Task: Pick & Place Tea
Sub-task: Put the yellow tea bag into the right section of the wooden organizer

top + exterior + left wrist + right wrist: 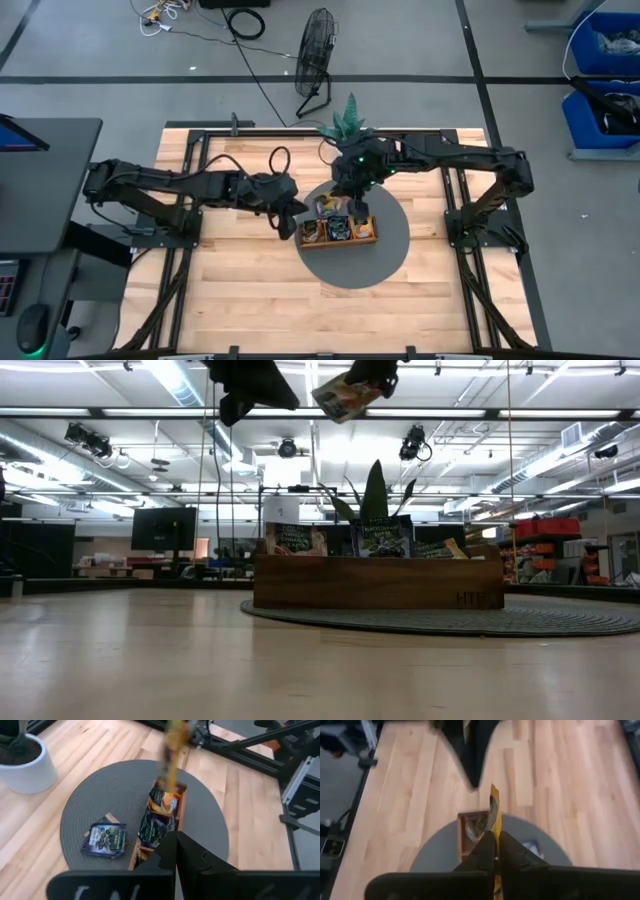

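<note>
Bench front: bare wood planks fill lower half of low view; bench (150, 660).
Right claw (495, 851): clamped on an orange-yellow sachet (494, 812), held edge-on over the tray (340, 231), top centre in low view.
Left claw (176, 851): fingers together, holds nothing, hangs left of tray centre-frame in high view.
Done: several sachets stand upright in tray compartments.
Left: blue sachet (104, 839) lies flat on grey round mat (100, 800), lower left of tray in left wrist view; lifted one not yet placed.
Around: potted plant (350, 118) behind tray, fan (316, 55) on floor, upper centre.
Obstruction: left claw near tray's end, likely tight.
</note>
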### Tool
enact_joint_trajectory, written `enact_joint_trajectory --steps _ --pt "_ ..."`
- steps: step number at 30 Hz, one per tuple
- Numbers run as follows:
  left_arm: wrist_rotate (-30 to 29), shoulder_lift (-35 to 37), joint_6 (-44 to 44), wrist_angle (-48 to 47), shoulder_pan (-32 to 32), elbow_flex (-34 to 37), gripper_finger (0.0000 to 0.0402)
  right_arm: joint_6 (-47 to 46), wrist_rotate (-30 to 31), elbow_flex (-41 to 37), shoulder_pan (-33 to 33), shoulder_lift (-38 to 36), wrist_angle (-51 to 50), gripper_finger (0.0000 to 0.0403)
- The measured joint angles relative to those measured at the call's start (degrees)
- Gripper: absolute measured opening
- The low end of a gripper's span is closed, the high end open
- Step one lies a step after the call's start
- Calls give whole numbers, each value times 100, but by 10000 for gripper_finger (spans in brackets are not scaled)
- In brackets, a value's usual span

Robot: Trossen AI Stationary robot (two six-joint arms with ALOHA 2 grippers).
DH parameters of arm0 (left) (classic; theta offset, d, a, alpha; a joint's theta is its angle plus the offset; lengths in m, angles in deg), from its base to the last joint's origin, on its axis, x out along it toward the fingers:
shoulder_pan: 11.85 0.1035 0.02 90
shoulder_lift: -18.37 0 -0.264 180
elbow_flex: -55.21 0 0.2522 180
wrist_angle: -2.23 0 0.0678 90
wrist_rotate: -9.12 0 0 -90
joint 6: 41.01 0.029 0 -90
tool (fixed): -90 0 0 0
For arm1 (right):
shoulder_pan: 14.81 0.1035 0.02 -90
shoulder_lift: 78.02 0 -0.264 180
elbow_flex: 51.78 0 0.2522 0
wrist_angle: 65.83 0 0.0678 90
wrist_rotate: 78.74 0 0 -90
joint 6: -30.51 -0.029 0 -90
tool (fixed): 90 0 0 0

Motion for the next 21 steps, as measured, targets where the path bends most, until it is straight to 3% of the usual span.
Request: enact_joint_trajectory --steps 6,14,17,21 --pt "-9 67 -63 2 0 -9 16 -45 399 -4 2 -223 -84 1" --pt "-162 306 -68 723 -3 -4 62 -225 876 -4 -6 -949 16 0" --pt "-329 334 -14 1424 -4 -22 80 -432 1022 -7 -52 -1346 274 0" --pt "-536 315 283 2598 -2 -9 104 -688 1113 -137 -50 -1815 1378 0"
